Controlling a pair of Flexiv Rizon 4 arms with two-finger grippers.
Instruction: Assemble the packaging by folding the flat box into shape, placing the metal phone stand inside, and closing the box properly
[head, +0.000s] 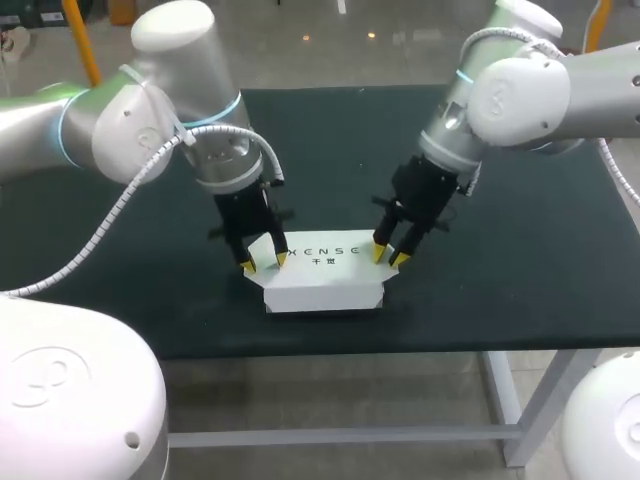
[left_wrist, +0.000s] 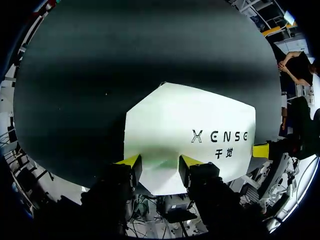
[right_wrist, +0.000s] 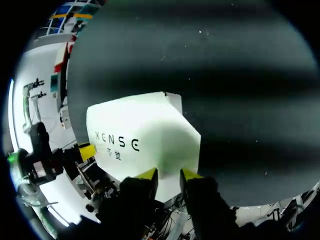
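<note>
A white box (head: 322, 283) with dark lettering on its lid lies near the table's front edge, between my two grippers. My left gripper (head: 265, 262) stands open at the box's left end, its yellow tips down on the lid's edge. In the left wrist view the box (left_wrist: 195, 115) stretches ahead of that gripper (left_wrist: 160, 162), its tapered end showing between the fingers. My right gripper (head: 388, 256) stands open, more narrowly, at the right end. In the right wrist view the box (right_wrist: 140, 125) lies ahead of the gripper (right_wrist: 170, 174). No phone stand is in sight.
The black table (head: 520, 250) carries nothing else that I can see. Its front edge runs just below the box. Bare cloth spreads behind the box and to both sides.
</note>
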